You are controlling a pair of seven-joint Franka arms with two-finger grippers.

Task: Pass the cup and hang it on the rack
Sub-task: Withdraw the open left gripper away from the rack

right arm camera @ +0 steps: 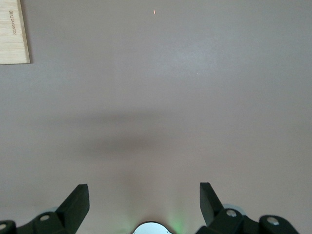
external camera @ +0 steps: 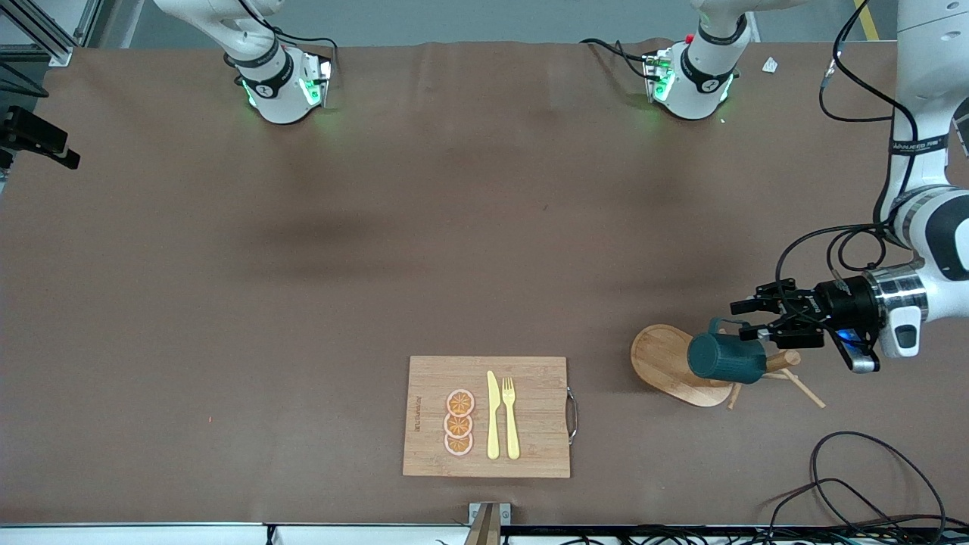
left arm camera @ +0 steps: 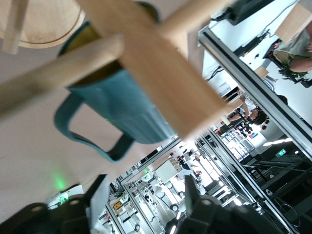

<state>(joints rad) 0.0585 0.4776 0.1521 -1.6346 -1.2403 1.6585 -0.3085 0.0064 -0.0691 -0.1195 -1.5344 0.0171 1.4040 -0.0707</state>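
Toward the left arm's end of the table, the small dark teal-green ribbed cup (external camera: 727,359) with a loop handle hangs on a thin angled peg of the light wooden mug-tree rack (external camera: 666,356), which stands on an oval flat base; the cup lies tilted on its side over that base, mouth toward the post. The left wrist view confirms it: a peg passes into the cup's yellowish interior, the handle hangs free below, and nothing grips the cup (left arm camera: 117,112). The left gripper (external camera: 746,319) is level with the rack's upper pegs, just beside the cup's handle, its black fingers spread and apart from the cup as far as the front view shows; the handle is close to the fingertips, so contact cannot be wholly ruled out. Judged from this, the pass and the hanging appear done, and what remains is for the left arm to draw clear without catching the handle or the pegs. The right gripper (right arm camera: 144,202) waits with its jaws spread wide over bare brown table covering (external camera: 303,303), holding nothing; the right wrist view shows only a corner of the rectangular bamboo cutting board (external camera: 447,371). That board lies nearer the front camera than the rack, carrying three orange slices (external camera: 459,422), a yellow knife (external camera: 493,416) and a yellow fork (external camera: 510,416).
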